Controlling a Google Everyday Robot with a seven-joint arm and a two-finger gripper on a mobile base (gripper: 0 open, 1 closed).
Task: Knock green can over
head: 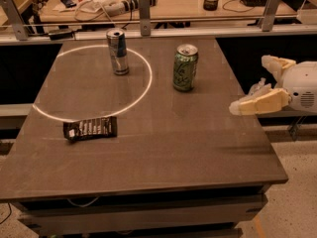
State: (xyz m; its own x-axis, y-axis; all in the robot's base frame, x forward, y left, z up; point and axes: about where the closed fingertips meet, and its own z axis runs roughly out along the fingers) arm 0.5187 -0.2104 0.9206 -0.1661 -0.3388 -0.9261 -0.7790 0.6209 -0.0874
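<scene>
Probably light, tippy: upright green aluminium soda can (185, 67); shove high near rim. Cream two-finger gripper (250, 86) spread, well apart from it.

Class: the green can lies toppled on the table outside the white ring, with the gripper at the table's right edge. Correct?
No: the camera view shows the green can standing upright; the gripper is at the right edge of the table.

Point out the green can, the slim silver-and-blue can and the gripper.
green can (185, 69): camera view, middle of its side.
silver-and-blue can (119, 53): camera view, middle of its body.
gripper (248, 84): camera view, midway between its fingertips, at the table's (198, 148) right edge, right of the green can.
</scene>
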